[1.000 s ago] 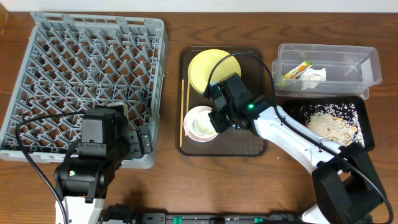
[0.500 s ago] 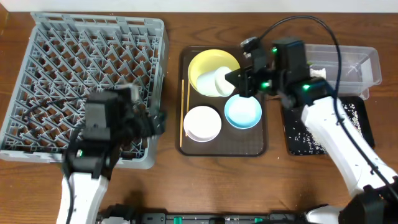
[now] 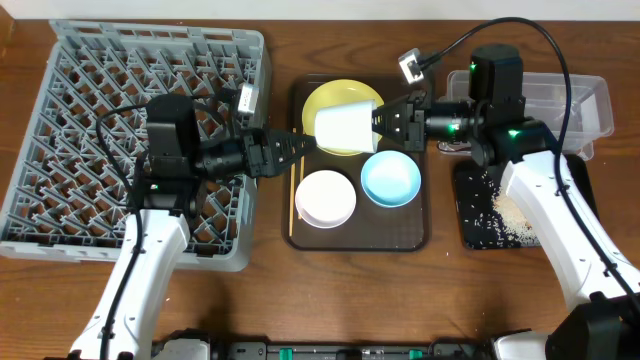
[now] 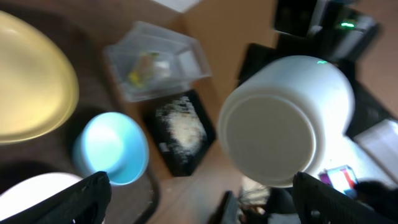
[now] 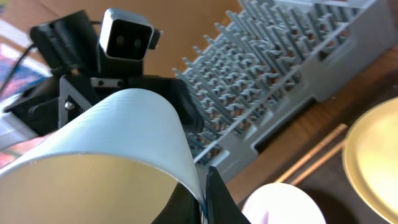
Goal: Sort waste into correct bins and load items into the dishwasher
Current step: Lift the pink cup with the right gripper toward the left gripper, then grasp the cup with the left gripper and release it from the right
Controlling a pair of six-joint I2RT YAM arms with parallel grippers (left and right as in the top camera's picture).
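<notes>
The right gripper's [image 3: 383,122] fingers [image 5: 214,194] are pinched tight on the rim wall of the small white cup [image 3: 345,126]. They hold it on its side in the air, base turned toward 9 o'clock. The left gripper [image 3: 300,148] points toward 3 o'clock with its fingers [image 4: 68,200] spread wide, the cup's base just ahead of them; I cannot tell if they touch it.

In the overhead view the cup hangs over the 6 o'clock edge of the round yellow plate [image 3: 338,95]. The plate sits at 12 o'clock on the dark brown rectangular serving tray [image 3: 400,238]. Also on that tray:
- a whitish-pink bowl [image 3: 326,198] at 7 o'clock
- a light blue bowl [image 3: 390,180] at 4 o'clock
- thin wooden chopsticks [image 3: 295,195] along the 9 o'clock edge

The large grey plastic pegged dish rack [image 3: 100,110] lies at 9 o'clock of the tray. At 2 o'clock is the clear plastic rectangular container [image 3: 585,100], holding a blurred orange-yellow wrapper [image 4: 142,68]. The glossy black shallow tray [image 3: 470,225] sits just at the container's 6 o'clock, with whitish rice scraps [image 3: 512,210] in it.
</notes>
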